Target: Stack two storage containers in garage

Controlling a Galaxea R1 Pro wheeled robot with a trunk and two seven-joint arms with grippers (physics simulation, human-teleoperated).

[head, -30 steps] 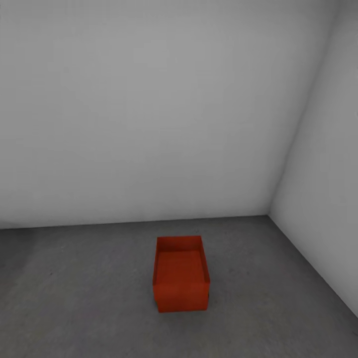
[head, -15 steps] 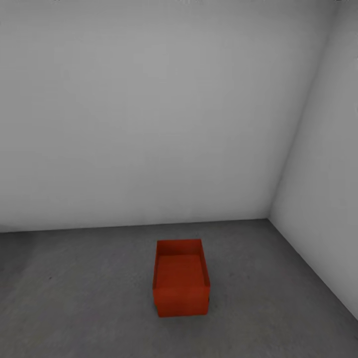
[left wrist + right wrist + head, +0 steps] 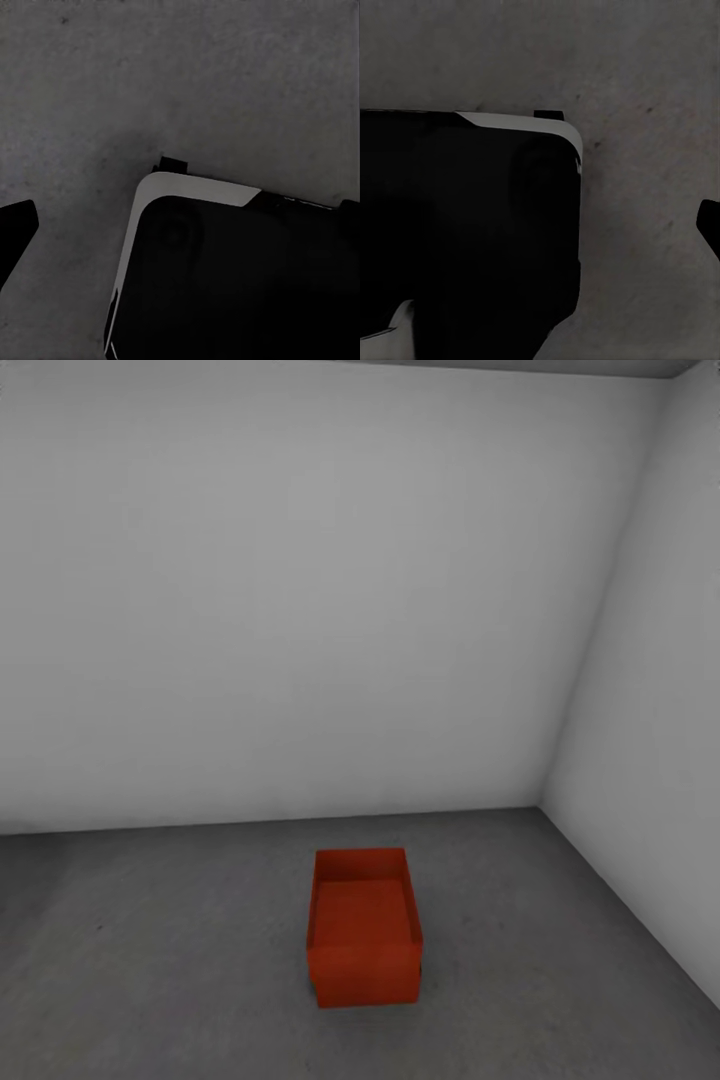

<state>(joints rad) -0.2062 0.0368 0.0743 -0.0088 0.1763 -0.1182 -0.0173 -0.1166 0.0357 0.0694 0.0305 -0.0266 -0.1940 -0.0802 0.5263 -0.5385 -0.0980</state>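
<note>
One bin [image 3: 364, 925] sits on the floor [image 3: 180, 960] of the garage, near the right-hand corner where the two walls [image 3: 300, 610] meet, apart from both, open side up and apparently empty. Its lower front shows a slight step and a seam (possibly a second bin nested beneath; cannot tell). Judgement: at least half the task looks done, one bin delivered to the concrete; whether the stack is complete or a second bin remains to be fetched cannot be settled here. Bin: orange-red, smooth matte plastic, rectangular, walls slightly tapered, no lid. Floor: dark grey, rough, mottled, concrete-like. Walls: plain pale grey, featureless. Both wrist views look down at the same floor, with the dark, rounded-cornered robot base [image 3: 225, 277] with a pale rim occupying much of each. A dark finger [image 3: 15, 229] edges into the left wrist view and another finger [image 3: 711, 225] into the right; neither gripper holds a bin, but jaw opening cannot be told for either.
</note>
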